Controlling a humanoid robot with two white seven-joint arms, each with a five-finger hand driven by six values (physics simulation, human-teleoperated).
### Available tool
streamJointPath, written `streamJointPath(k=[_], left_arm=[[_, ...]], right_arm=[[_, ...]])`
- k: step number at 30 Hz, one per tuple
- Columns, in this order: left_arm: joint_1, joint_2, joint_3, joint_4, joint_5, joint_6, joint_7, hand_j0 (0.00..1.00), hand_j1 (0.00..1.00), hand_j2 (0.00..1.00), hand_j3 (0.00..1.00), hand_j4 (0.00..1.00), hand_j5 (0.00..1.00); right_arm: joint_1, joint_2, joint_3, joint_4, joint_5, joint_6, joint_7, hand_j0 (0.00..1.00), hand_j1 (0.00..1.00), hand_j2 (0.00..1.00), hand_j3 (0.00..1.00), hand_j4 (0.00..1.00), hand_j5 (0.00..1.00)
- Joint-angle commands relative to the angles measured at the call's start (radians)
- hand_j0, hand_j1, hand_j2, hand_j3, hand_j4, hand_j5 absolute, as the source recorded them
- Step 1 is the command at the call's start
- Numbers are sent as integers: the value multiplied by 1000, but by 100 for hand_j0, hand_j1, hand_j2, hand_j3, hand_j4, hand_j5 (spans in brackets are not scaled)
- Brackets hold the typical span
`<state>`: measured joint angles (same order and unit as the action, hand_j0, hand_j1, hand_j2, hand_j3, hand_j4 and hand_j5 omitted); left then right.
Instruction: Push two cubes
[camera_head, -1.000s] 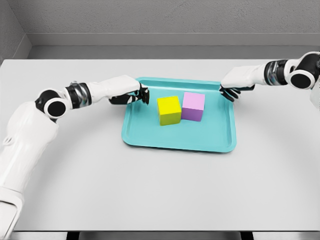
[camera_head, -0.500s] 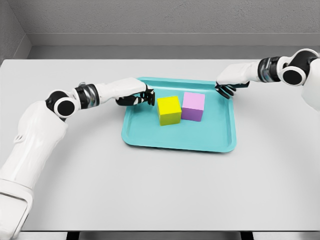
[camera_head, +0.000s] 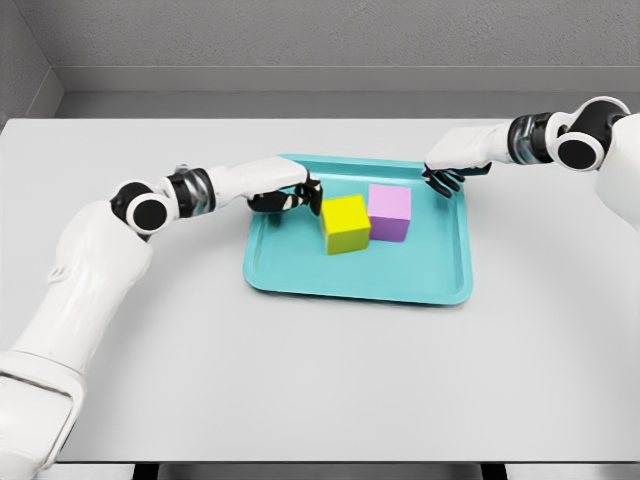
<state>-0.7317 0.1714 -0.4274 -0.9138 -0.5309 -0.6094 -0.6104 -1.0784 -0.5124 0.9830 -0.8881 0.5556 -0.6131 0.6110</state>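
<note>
A yellow cube (camera_head: 345, 223) and a purple cube (camera_head: 389, 213) stand side by side, touching, in a teal tray (camera_head: 360, 275). The yellow cube is turned slightly. My left hand (camera_head: 300, 196), fingers curled, presses against the yellow cube's left face. Over the tray's far right corner is my right hand (camera_head: 443, 178), fingers curled downward, a short gap away from the purple cube.
The tray lies in the middle of a white table (camera_head: 320, 380). A grey wall runs along the table's far edge.
The left hand has moved right into the tray and reached the yellow cube, which has rotated and shifted a little right with the purple cube. The right hand has moved left.
</note>
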Motion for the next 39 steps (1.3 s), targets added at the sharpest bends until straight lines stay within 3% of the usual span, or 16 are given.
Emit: streamJointPath(k=[1,14,18,20,25,27,29,30,34,36,39], left_arm=[[0,-9,-2,1,0,-1,0,39,39,39,39,39,39],[-5,7,6,-3,17,-1,0,39,39,39,39,39,39],[-2,17,6,-27,86,-1,0,39,39,39,39,39,39],[3,80,-4,-112,169,-1,0,39,39,39,39,39,39],[38,154,-4,-238,241,-1,0,39,39,39,39,39,39],[83,203,-5,-333,292,-1,0,39,39,39,39,39,39],[166,232,-4,-479,309,-1,0,39,39,39,39,39,39],[184,237,-4,-505,324,-1,0,39,39,39,39,39,39],[227,234,-7,-525,318,-1,0,38,38,38,38,38,38],[224,226,-63,-522,307,-1,0,38,38,38,38,38,38],[224,152,-65,-478,230,-1,0,38,38,38,38,38,38]], right_arm=[[0,8,2,0,-3,2,0,12,12,12,12,12,12],[-23,17,-7,1,20,2,0,12,12,12,12,12,12],[-29,29,-6,1,46,2,0,12,12,12,12,12,12],[-31,45,0,3,56,2,0,12,12,12,12,12,12],[-40,63,2,3,122,2,0,11,11,11,11,11,11],[-46,74,-3,3,161,2,0,11,11,11,11,11,11],[-48,80,-3,1,165,2,0,11,11,11,11,11,11],[-49,81,-3,0,178,2,0,10,10,10,10,10,10],[-58,97,-4,-3,231,2,0,10,10,10,10,10,10],[-66,110,-3,-6,241,2,0,10,10,10,10,10,10],[-66,114,2,-12,242,2,0,10,10,10,10,10,10]])
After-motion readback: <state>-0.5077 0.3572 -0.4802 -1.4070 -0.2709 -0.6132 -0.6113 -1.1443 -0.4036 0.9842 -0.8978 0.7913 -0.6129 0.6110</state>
